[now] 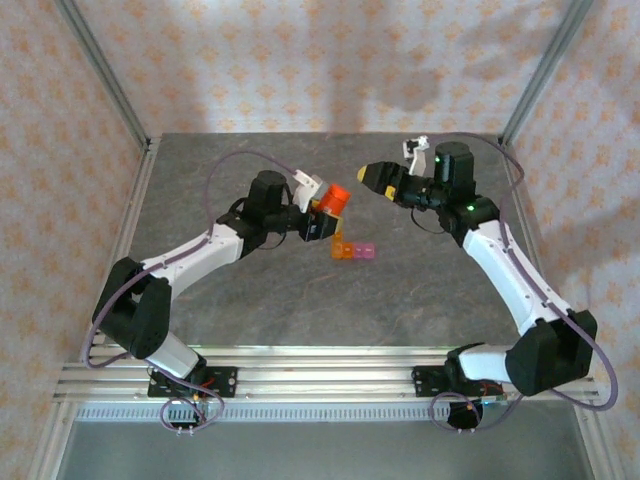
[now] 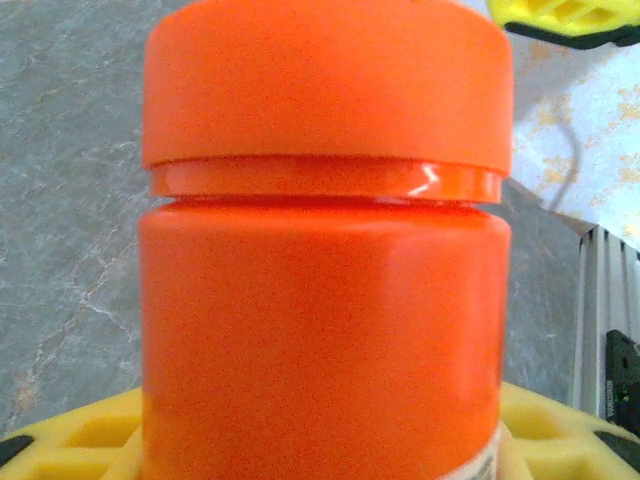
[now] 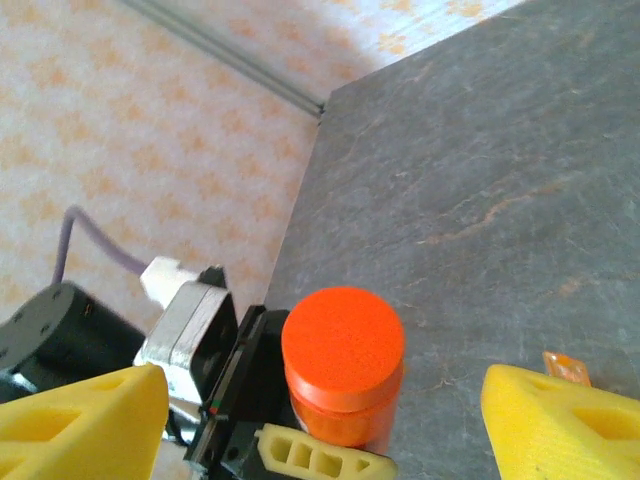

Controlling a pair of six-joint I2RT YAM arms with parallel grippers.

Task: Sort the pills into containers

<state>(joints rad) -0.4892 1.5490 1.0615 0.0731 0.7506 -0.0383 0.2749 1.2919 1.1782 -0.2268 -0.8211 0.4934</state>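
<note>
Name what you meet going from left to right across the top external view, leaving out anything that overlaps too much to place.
left arm's base → orange bottle → right gripper → right arm's base

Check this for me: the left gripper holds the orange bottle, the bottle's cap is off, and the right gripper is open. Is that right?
Not quite: the cap is on the bottle, as the right wrist view shows. The rest stands: the left gripper holds the bottle and the right gripper is open.
</note>
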